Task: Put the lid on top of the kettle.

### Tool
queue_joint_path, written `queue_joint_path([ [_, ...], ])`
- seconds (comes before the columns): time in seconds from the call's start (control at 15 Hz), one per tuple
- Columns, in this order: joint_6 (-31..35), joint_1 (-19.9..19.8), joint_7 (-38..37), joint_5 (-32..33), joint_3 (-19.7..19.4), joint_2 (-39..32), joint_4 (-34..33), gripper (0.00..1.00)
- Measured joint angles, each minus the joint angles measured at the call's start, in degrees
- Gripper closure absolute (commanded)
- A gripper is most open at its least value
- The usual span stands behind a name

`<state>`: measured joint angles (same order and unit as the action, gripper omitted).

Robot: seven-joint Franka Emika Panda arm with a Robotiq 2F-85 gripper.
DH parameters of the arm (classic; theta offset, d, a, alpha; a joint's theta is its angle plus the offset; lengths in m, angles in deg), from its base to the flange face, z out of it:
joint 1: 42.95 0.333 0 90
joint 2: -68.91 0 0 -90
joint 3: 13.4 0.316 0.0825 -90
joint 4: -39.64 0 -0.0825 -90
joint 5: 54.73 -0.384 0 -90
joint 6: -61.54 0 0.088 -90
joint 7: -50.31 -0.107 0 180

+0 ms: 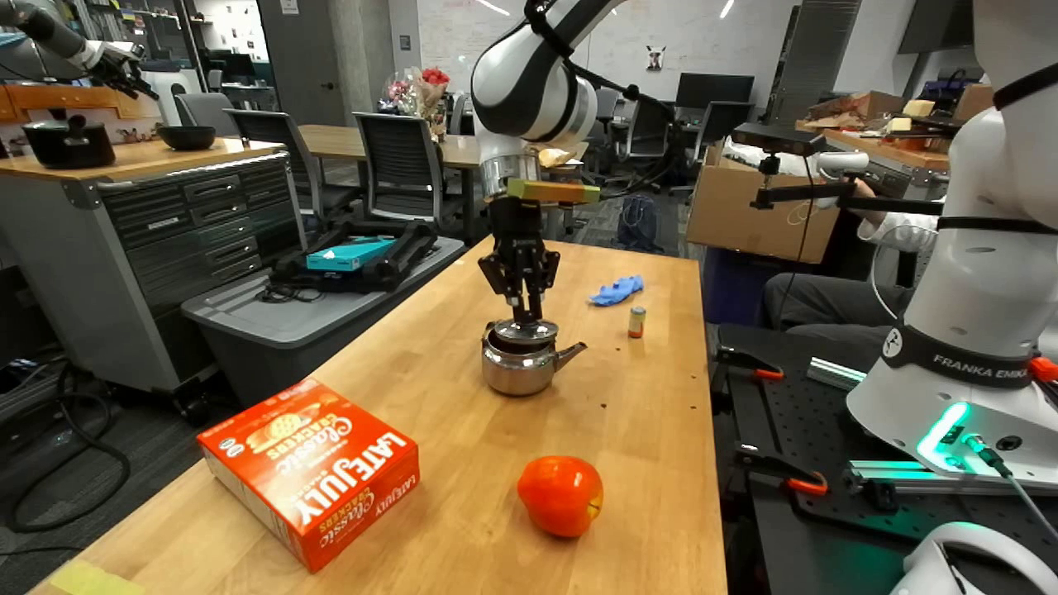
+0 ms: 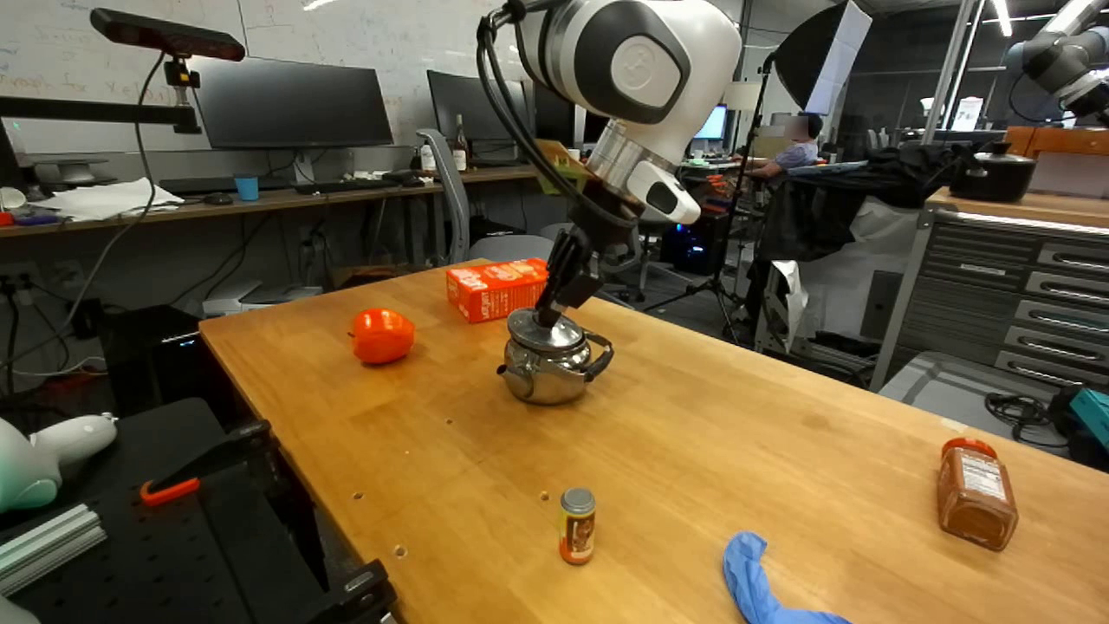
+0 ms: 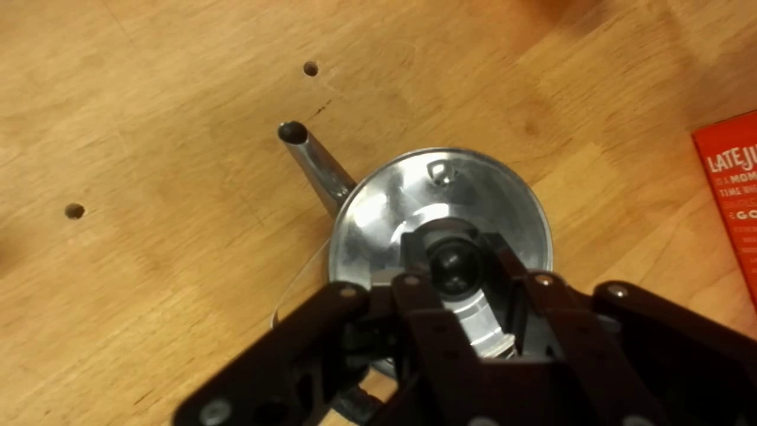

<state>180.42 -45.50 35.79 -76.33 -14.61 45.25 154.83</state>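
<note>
Silvery lid (image 1: pixel 526 332), held beneath hand (image 3: pixel 456 255), over kettle (image 1: pixel 519 371)

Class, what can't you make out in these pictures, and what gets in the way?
Inside bottom of the kettle: every view, hidden by the lid or its own side.
Its black handle: wrist view, partly hidden by the gripper.
Cracker box: wrist view, cut off by the right edge.
Blue glove: an exterior view, cut off by the bottom edge.
Red-capped jar: an exterior view, label too small to read.

Silvery lid (image 1: pixel 526 333), over upright steel kettle (image 1: pixel 519 372)
</note>
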Motion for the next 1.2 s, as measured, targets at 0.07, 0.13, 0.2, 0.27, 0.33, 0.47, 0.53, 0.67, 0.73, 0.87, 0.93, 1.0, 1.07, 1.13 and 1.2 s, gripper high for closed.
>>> queue_joint_path([
  [0.07,0.0,0.0,0.0,0.0,0.0,0.0,-0.04,0.87],
  [0.13,0.01,0.0,0.0,0.0,0.0,0.0,-0.07,0.87],
  [0.2,0.01,-0.01,0.0,0.0,-0.02,0.0,-0.11,0.87],
  [0.27,0.01,-0.02,0.0,0.0,-0.03,-0.01,-0.16,0.87],
  [0.33,0.01,-0.04,0.0,0.0,-0.05,-0.03,-0.21,0.87],
  [0.47,0.01,-0.11,0.0,0.0,-0.06,-0.15,-0.3,0.87],
  [0.53,0.02,-0.14,0.0,0.0,-0.07,-0.24,-0.31,0.87],
  [0.67,0.02,-0.24,0.0,0.0,-0.07,-0.34,-0.31,0.87],
  [0.73,0.03,-0.29,0.0,0.0,-0.07,-0.34,-0.32,0.87],
  [0.87,0.07,-0.44,0.0,0.0,-0.08,-0.35,-0.34,0.87],
  [0.93,0.13,-0.53,0.0,0.0,-0.09,-0.35,-0.34,0.87],
  [1.0,0.16,-0.63,0.0,0.0,-0.1,-0.36,-0.35,0.87],
  [1.07,0.16,-0.73,0.0,0.0,-0.1,-0.37,-0.36,0.87],
  [1.13,0.16,-0.81,0.0,0.0,-0.1,-0.37,-0.38,0.87],
  [1.2,0.16,-0.86,0.0,0.0,-0.1,-0.37,-0.39,0.87],
])
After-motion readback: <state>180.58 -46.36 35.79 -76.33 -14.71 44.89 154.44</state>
